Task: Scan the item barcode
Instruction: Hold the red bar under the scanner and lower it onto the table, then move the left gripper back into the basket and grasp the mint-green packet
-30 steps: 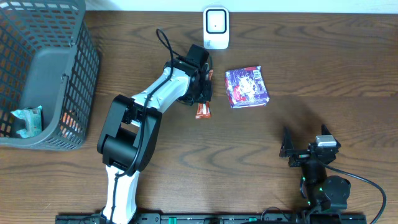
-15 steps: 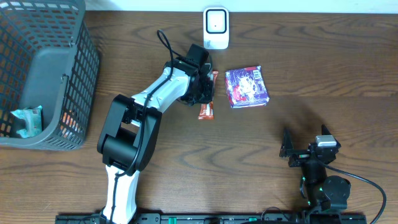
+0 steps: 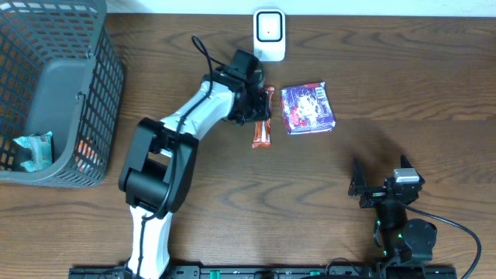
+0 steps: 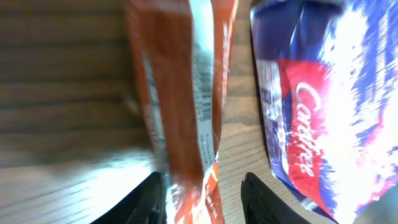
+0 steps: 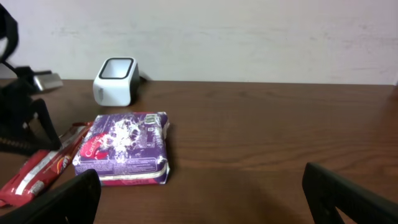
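An orange snack bar (image 3: 263, 128) lies flat on the wooden table, just left of a purple packet (image 3: 308, 108). My left gripper (image 3: 254, 105) hovers over the bar's middle with its jaws open. In the left wrist view the bar (image 4: 180, 106) runs between the fingertips (image 4: 261, 196), with bare wood showing on its right side, and the purple packet (image 4: 311, 106) sits beside it. The white barcode scanner (image 3: 269, 35) stands at the back edge. My right gripper (image 3: 380, 186) rests open near the front right, holding nothing.
A grey wire basket (image 3: 93, 85) with a few items inside fills the left end of the table. From the right wrist view the scanner (image 5: 115, 81), the purple packet (image 5: 124, 148) and the bar (image 5: 37, 177) sit far ahead on the left.
The left gripper's jaws have parted and it has shifted slightly back. The orange bar has moved right and now lies stretched out flat on the table beside the purple packet.
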Motion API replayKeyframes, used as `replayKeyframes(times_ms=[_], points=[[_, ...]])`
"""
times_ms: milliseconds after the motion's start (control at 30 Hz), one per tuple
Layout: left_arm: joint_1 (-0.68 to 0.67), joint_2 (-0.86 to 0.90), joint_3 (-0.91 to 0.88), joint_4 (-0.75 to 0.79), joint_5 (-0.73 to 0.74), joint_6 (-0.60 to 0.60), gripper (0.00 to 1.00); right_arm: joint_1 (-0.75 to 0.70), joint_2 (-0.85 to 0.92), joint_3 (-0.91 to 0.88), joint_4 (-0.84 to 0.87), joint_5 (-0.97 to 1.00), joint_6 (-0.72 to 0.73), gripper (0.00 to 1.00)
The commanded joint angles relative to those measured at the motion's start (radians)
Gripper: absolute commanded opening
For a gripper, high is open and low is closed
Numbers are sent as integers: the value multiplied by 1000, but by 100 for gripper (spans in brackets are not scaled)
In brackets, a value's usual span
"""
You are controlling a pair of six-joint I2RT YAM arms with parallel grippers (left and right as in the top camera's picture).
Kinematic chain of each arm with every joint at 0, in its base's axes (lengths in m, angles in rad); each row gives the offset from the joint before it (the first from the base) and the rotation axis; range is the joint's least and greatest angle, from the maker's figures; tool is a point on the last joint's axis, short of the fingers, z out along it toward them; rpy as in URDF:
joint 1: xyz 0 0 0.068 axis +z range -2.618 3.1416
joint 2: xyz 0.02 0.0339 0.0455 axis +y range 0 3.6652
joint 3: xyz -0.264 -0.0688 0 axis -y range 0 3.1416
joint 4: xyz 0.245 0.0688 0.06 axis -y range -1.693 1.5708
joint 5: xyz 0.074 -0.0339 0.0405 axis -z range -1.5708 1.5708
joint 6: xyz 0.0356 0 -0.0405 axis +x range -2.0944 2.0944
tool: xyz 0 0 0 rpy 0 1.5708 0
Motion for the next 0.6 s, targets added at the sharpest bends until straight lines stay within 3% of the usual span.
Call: replayKeyframes(times_ms=[0,367,433,567], points=[[59,-119,81,-28,12,45,42,9,-5,-2,-3,-6,-14,99],[300,-498,139,57,-33,92,58,9,-5,-2,-3,-6,-14,99],[361,-557,139,78,-35,100,68,9,-5,-2,-3,-6,-14,99],[492,-640,139,89,-137,117,72,9,-5,-2,-3,-6,-14,99]])
